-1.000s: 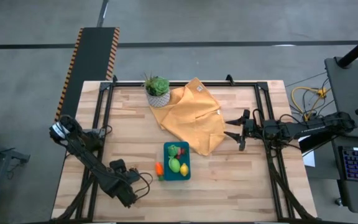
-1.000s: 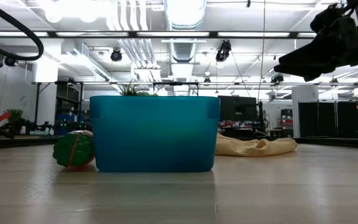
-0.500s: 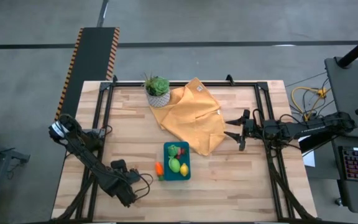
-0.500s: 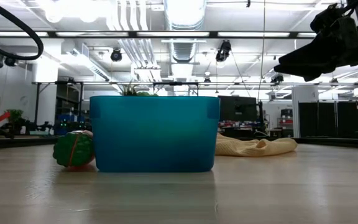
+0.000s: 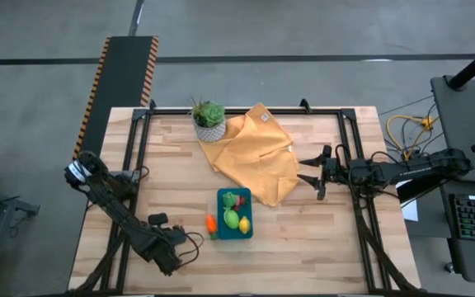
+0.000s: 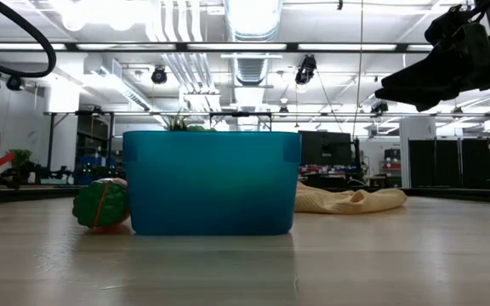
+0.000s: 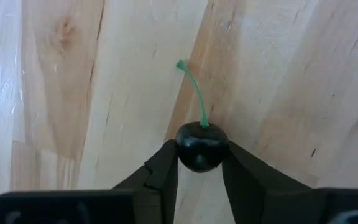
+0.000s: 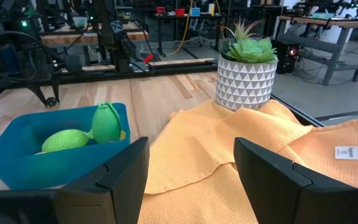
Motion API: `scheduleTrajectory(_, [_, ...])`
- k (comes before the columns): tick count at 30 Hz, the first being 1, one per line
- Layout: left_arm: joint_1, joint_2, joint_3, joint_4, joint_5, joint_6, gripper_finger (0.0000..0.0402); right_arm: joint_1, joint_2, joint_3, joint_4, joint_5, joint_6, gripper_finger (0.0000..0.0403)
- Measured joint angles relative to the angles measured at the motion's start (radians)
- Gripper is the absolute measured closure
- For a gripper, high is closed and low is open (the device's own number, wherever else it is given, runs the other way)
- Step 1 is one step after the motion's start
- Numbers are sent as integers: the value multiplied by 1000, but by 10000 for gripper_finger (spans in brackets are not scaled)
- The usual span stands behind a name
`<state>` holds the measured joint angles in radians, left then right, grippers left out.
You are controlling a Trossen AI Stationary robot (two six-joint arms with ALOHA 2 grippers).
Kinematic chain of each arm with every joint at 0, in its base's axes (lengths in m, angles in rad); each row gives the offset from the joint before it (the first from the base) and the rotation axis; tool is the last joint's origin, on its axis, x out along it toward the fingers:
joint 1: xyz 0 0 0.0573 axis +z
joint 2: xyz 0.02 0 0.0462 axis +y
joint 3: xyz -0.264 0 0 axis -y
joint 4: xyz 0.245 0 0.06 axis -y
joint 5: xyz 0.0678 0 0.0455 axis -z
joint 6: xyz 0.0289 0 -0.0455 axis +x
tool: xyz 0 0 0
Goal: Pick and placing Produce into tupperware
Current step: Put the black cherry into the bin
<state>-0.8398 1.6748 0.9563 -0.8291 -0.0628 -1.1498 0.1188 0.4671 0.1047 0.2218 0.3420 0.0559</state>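
Note:
The teal tupperware [image 5: 235, 213] stands near the table's near middle and also shows in the low view [image 6: 211, 183]. It holds a lime-green fruit [image 5: 232, 219], a yellow one [image 5: 244, 228], a green one [image 5: 229, 199] and a red one [image 5: 240, 200]. An orange and green piece [image 5: 211, 223] lies on the table against its left side. My left gripper [image 5: 162, 227], left of the container, is shut on a dark cherry [image 7: 200, 145]. My right gripper [image 5: 308, 176] is open and empty, above the table at the cloth's right edge. My left gripper pinches the cherry's round body [image 7: 199, 155] between its two fingers, one on each side. The fingers point down at the table. The green stem [image 7: 194, 93] sticks out ahead of the fingertips. I cannot tell whether the cherry is clear of the wood.
A mustard-yellow cloth [image 5: 254, 153] lies crumpled behind the container. A green plant in a white pot [image 5: 209, 120] stands at its far left corner. Dark frame rails [image 5: 355, 198] run along the table's sides. Bare wood lies to the right of the container.
My left arm has shifted a little; in the low view its cable loop sits slightly higher than before. The container, the produce and my right gripper have stayed where they were.

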Motion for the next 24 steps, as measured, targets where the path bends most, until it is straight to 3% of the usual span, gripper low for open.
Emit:
scheduleTrajectory(10, [2,-15,-2,0,-47,5,308,0,0,0,0,0,0,175])
scheduleTrajectory(24, [58,-132,7,6,-138,12,306,0,0,0,-1,0,0,175])
